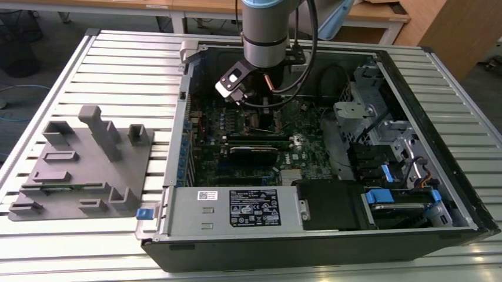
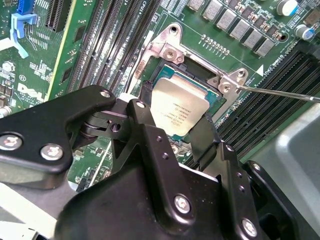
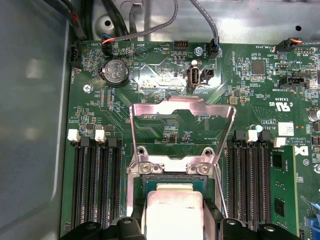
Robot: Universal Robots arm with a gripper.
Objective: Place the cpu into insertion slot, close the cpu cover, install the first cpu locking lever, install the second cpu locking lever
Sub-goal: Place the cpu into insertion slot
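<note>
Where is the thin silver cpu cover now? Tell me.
In the first wrist view the thin silver square-windowed cpu cover stands swung open, hinged beside the silver-grey square cpu, its hinged end between two banks of long black memory slots.

power-supply label [image 1: 253,207]: small print, illegible | cpu [image 2: 176,107]: etched lines, illegible | circuit board [image 3: 240,85]: white lettering

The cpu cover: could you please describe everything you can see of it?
The cpu cover is a thin, shiny silver metal frame with a large square window, green board showing through. It stands swung up open, hinged at one edge of the insertion slot. The cpu sits near the hinge, not touching it.
</note>
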